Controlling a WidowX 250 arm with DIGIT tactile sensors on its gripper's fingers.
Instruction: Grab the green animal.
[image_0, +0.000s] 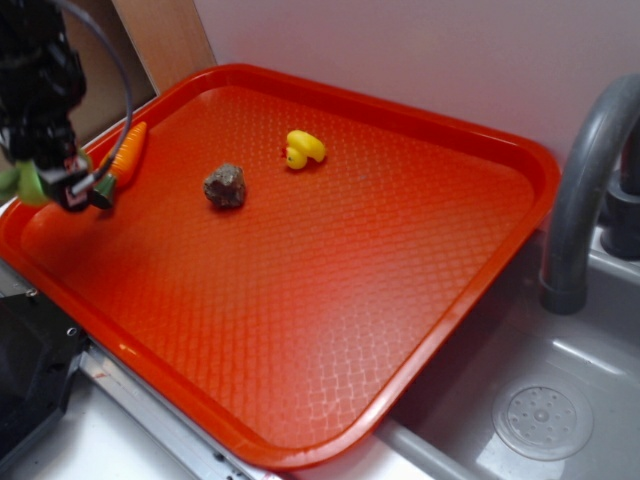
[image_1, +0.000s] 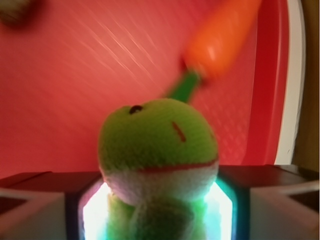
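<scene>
Fuzzy green animal (image_1: 159, 150) w/ pale lower face, thin red mouth line, dark eye dot, pinched in claw (image_0: 70, 185), held over red tray's (image_0: 480, 300) left edge nr carrot (image_0: 128, 150), no readable text

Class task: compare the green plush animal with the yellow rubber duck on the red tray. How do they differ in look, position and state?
The green animal is fuzzy yellow-green with a pale lower part; the duck is smooth yellow. The green animal sits between the fingers of the gripper at the tray's left edge, beside the carrot; the duck lies free near the far side. The animal's head faces the wrist camera; the duck lies tipped. Both are small toys.
</scene>
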